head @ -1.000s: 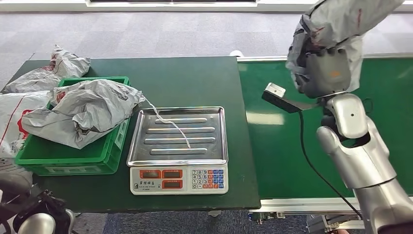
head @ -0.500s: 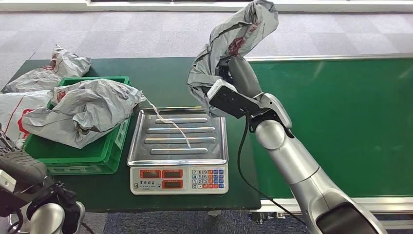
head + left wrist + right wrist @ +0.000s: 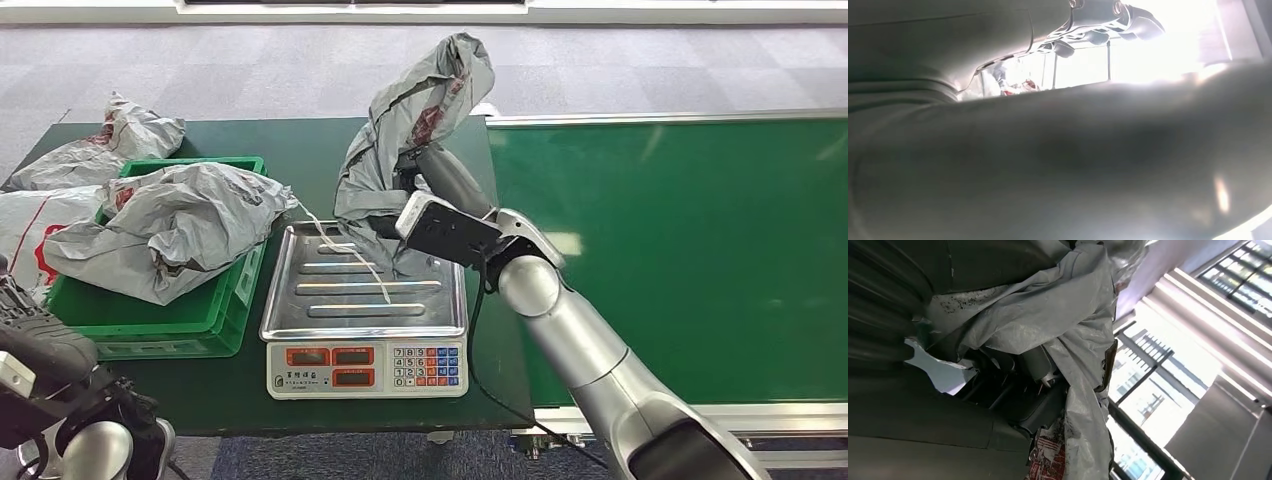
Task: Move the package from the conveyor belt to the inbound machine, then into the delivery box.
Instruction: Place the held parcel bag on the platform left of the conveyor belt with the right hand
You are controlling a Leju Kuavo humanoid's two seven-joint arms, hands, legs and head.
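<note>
My right hand (image 3: 442,178) grips a crumpled grey package (image 3: 402,125) with red print and holds it upright above the back right part of the scale's steel tray (image 3: 330,300). The package's lower end hangs down to the tray; I cannot tell whether it touches. In the right wrist view the grey plastic (image 3: 1068,315) wraps over the dark fingers (image 3: 1020,382). The green conveyor belt (image 3: 690,250) lies bare on the right. My left hand (image 3: 45,365) hangs low by the table's front left corner, and how its fingers lie is unclear.
A green crate (image 3: 215,310) left of the scale holds a large grey package (image 3: 170,225). More grey packages (image 3: 110,140) lie on the table behind and left of it. A white strip (image 3: 350,255) lies across the tray. The scale's keypad (image 3: 425,365) faces the front edge.
My right arm has swung left from above the conveyor belt to over the scale, carrying the package. My left arm has stayed in the bottom left.
</note>
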